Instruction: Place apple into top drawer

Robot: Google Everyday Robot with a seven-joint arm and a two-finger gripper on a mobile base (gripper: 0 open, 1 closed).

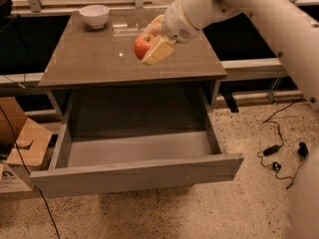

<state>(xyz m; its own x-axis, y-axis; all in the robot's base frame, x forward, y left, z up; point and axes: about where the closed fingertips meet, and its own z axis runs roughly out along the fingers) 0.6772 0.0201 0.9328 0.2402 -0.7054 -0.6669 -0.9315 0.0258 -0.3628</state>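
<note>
A robot arm reaches in from the upper right over a brown-topped cabinet [89, 59], its gripper [148, 43] closed around the apple [142, 45], one tan finger [158, 53] pressed against the fruit's near side and the other showing behind it. The red apple is held over the middle of the cabinet top, towards its right half, clear of the surface. Below, the top drawer [134, 176] stands pulled well out, its grey floor bare and its flat front panel nearest the camera. A white bowl [94, 15] sits at the far left corner of the top, well apart from the gripper (it plays no part in the job). The pick looks complete and the carry is the step in hand. The next move, by this reading, calls for bringing the apple forward past the front edge of the cabinet top, then lowering it between the low side walls before letting go, close to the drawer floor so that the round fruit does not roll or bounce. An open cardboard [25, 143] box stands on the floor at left, cables [279, 158] at right.
</note>
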